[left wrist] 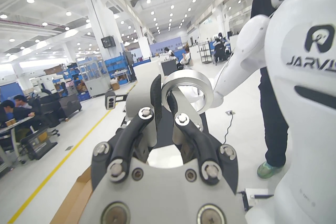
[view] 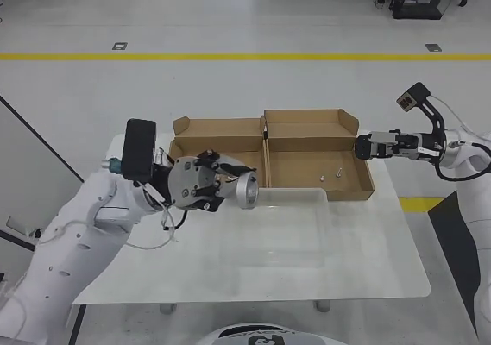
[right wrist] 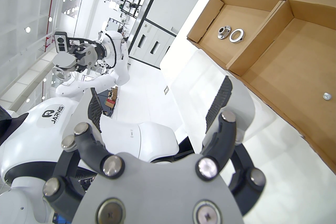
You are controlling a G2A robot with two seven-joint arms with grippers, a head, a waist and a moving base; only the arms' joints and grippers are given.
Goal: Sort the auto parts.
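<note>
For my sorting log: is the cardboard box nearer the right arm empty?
Not empty: a small metal part lies on the bare floor of this cardboard box.

We see the left box (view: 215,129) and right box (view: 310,166) open on top — back flaps raised, side walls touching; the bin (view: 288,233) sits just in front.

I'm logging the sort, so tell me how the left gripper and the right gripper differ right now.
The left gripper is shut on a metal ring; the right gripper is open and holds nothing. The left gripper is over the front edge of the left cardboard box; the right gripper is beside the outer end of the right cardboard box. Both are plainly the same two-finger design.
</note>
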